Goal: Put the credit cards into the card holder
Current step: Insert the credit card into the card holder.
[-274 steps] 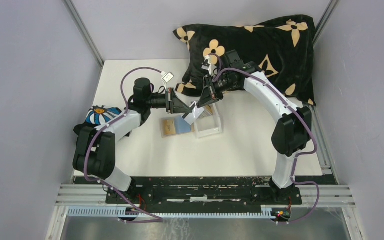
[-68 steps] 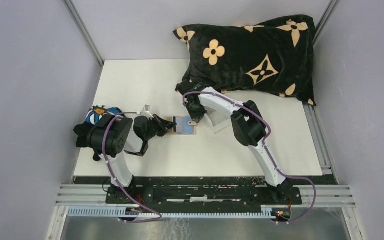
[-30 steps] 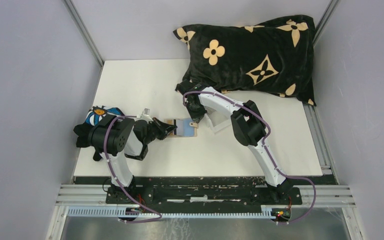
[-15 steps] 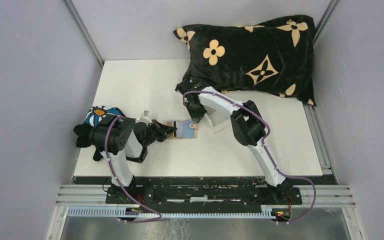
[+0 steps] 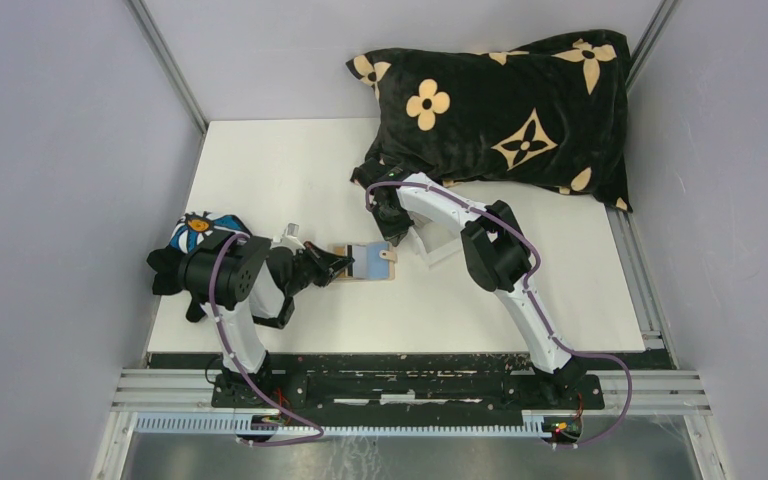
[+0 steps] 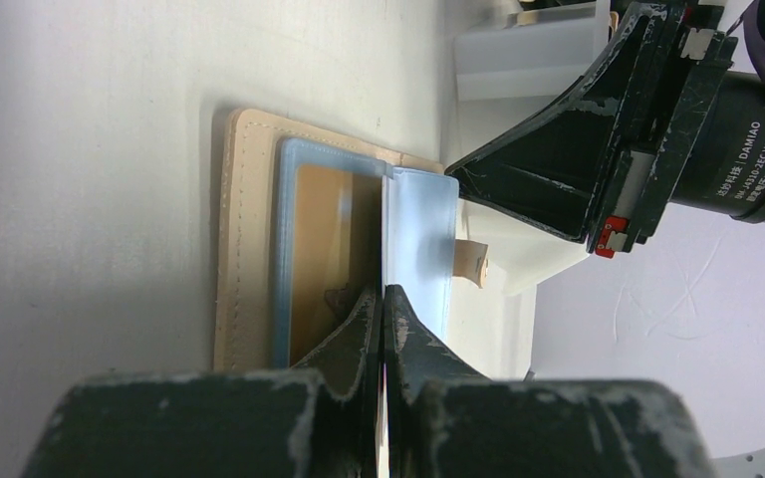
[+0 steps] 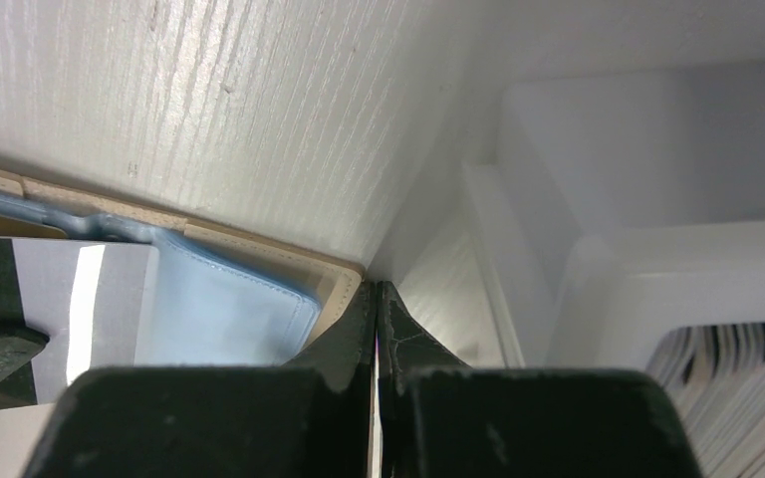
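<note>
The tan card holder (image 5: 365, 263) lies open on the white table, its blue pockets (image 6: 418, 239) facing up and its snap tab (image 6: 470, 264) on the right edge. My left gripper (image 6: 381, 294) comes in from the left and is shut on a thin credit card seen edge-on. In the right wrist view that light card with dark bands (image 7: 60, 284) reaches into the blue pocket (image 7: 229, 309). My right gripper (image 7: 375, 289) is shut with nothing in it. Its tips press on the holder's tan corner (image 7: 344, 277), beside the clear box (image 7: 598, 249).
The clear plastic box (image 5: 435, 245) stands right of the holder, with a stack of cards (image 7: 737, 388) inside. A black flowered pillow (image 5: 500, 110) fills the back right. A blue flowered cloth (image 5: 200, 230) lies at the table's left edge behind my left arm.
My left gripper has edged toward me with the card, and the holder has shifted slightly toward me with it. The right arm has come down to the table.
</note>
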